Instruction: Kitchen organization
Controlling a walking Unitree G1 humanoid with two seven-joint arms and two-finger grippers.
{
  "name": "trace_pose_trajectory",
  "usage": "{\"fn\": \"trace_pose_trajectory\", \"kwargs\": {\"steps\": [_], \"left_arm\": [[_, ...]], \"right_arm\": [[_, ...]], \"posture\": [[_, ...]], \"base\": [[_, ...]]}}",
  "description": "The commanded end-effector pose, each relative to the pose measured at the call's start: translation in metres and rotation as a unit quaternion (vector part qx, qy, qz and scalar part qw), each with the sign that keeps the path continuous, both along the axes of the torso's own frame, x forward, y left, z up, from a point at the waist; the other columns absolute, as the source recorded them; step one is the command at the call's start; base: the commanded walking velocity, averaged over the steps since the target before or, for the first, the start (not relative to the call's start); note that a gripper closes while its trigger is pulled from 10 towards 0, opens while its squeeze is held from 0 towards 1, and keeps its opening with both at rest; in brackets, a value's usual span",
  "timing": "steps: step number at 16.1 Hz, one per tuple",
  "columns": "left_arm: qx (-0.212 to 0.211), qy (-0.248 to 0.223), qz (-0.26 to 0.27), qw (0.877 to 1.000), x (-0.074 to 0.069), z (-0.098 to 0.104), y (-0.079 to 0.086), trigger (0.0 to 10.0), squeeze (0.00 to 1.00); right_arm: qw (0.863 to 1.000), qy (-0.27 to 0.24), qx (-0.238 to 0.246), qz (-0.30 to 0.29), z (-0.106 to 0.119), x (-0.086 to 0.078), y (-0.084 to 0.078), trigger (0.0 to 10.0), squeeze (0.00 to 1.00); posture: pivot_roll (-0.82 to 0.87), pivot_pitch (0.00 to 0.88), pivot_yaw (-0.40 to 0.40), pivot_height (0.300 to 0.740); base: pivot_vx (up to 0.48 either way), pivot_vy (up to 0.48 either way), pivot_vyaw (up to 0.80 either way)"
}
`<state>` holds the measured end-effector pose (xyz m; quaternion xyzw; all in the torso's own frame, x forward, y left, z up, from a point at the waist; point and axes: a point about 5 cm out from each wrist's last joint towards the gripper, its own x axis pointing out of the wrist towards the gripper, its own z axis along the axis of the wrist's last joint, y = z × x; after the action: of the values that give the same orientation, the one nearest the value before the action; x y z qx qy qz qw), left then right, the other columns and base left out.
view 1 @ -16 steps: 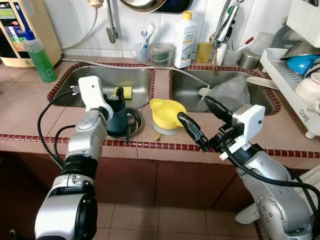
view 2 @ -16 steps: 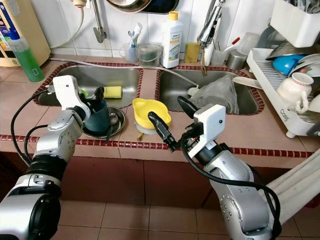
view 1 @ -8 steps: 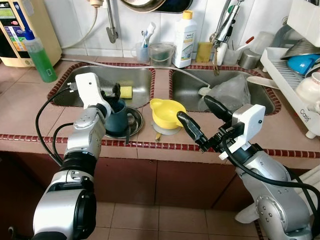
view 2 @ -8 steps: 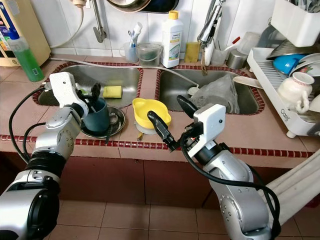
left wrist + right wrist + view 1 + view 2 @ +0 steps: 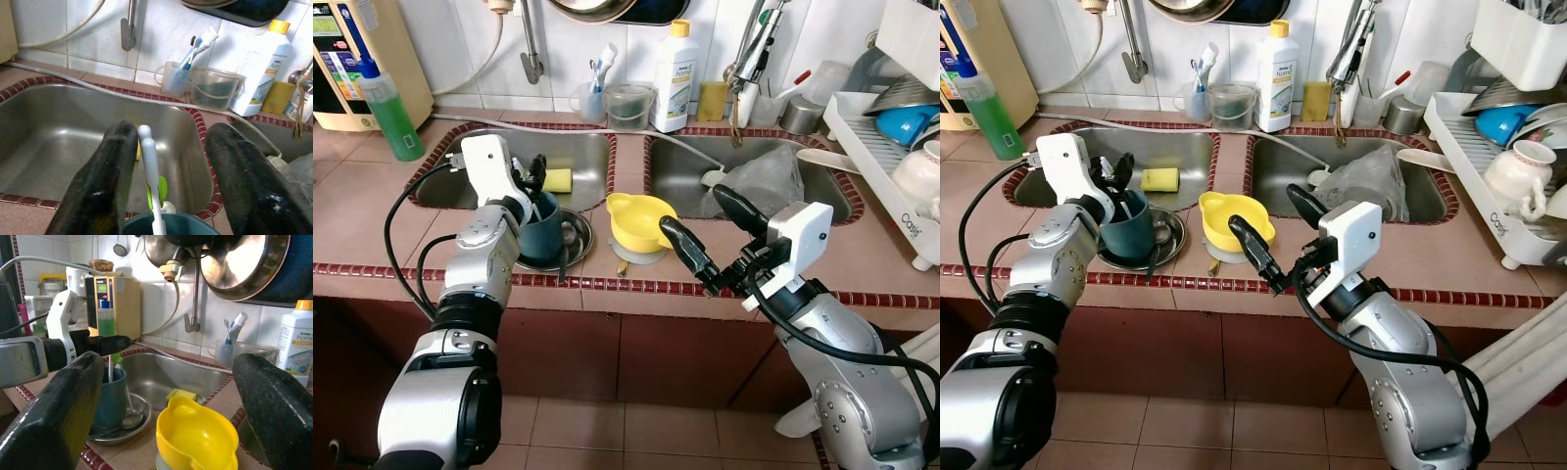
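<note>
Left hand: my left hand (image 5: 533, 186) hangs spread just above the dark cup (image 5: 544, 230), gripping nothing; white sticks (image 5: 148, 166) rise between its fingers.
Cup: upright on a metal plate (image 5: 576, 238) on the table (image 5: 372, 211), beside the left sink (image 5: 578, 157).
Right hand: my right hand (image 5: 693, 227) is wide apart and empty, near the yellow bowl (image 5: 641, 220).
Progress: early, I judge; cup and bowl not yet put away.

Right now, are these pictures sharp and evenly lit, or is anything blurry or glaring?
Eye views: sharp, evenly lit, soft glare on the sink basin. Left wrist view: the near black fingers are blurred, the white bottle beyond clearer. Right wrist view: fingers soft, bright reflections on the hanging pan.
</note>
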<state>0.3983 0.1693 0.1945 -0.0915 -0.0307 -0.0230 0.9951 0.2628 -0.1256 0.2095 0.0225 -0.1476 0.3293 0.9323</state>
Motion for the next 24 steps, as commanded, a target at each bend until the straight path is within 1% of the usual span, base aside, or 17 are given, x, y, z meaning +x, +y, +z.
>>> {"fn": "trace_pose_trajectory", "kwargs": {"steps": [1, 6, 10, 15, 18, 21, 22, 23, 24], "left_arm": [[0.013, -0.004, -0.002, 1.000, 0.002, 0.004, 0.000, 0.0, 0.00], [0.022, -0.007, -0.009, 1.000, 0.001, 0.004, 0.000, 0.0, 0.00], [0.040, -0.003, -0.013, 0.999, 0.000, 0.001, 0.000, 0.0, 0.00], [0.041, 0.001, -0.016, 0.999, -0.001, -0.002, 0.001, 0.0, 0.00], [0.036, -0.009, -0.014, 0.999, 0.000, 0.003, 0.003, 0.0, 0.00], [0.032, -0.008, -0.012, 0.999, 0.001, 0.007, 0.003, 0.0, 0.00], [0.031, -0.012, -0.015, 0.999, 0.002, 0.011, 0.002, 6.9, 0.00], [0.029, -0.015, -0.014, 0.999, 0.003, 0.015, 0.003, 10.0, 0.00], [0.025, -0.029, -0.017, 0.999, 0.004, 0.026, 0.005, 10.0, 0.00]], "right_arm": [[1.000, -0.015, -0.003, -0.001, 0.006, 0.000, 0.000, 10.0, 0.00], [1.000, -0.018, -0.006, 0.002, 0.007, 0.002, 0.001, 10.0, 0.00], [1.000, -0.018, -0.008, 0.002, 0.008, 0.003, 0.001, 10.0, 0.00], [1.000, -0.018, -0.008, -0.001, 0.008, 0.002, -0.001, 10.0, 0.00], [1.000, -0.018, -0.009, -0.003, 0.008, 0.002, -0.001, 10.0, 0.00], [1.000, -0.020, -0.008, -0.002, 0.008, 0.003, 0.000, 10.0, 0.00], [1.000, -0.020, -0.007, -0.002, 0.009, 0.003, 0.000, 10.0, 0.00], [1.000, -0.021, -0.007, -0.003, 0.009, 0.003, 0.000, 10.0, 0.00], [1.000, -0.021, -0.007, -0.003, 0.009, 0.003, 0.000, 10.0, 0.00]], "posture": [[-0.07, 0.020, 0.036, 0.740], [-0.07, 0.010, 0.033, 0.740], [-0.07, 0.018, 0.033, 0.740], [-0.07, 0.027, 0.031, 0.740], [-0.07, 0.030, 0.032, 0.740], [-0.07, 0.029, 0.034, 0.740], [-0.07, 0.029, 0.035, 0.740], [-0.07, 0.029, 0.035, 0.740], [-0.07, 0.030, 0.036, 0.740]], "base": [[0.000, 0.000, 0.00], [0.000, 0.000, 0.00], [0.000, 0.000, 0.00], [0.000, 0.000, 0.00], [0.000, 0.000, 0.00], [0.000, 0.000, 0.00], [0.000, 0.000, 0.00], [0.000, 0.000, 0.00], [0.000, 0.000, 0.00]]}}
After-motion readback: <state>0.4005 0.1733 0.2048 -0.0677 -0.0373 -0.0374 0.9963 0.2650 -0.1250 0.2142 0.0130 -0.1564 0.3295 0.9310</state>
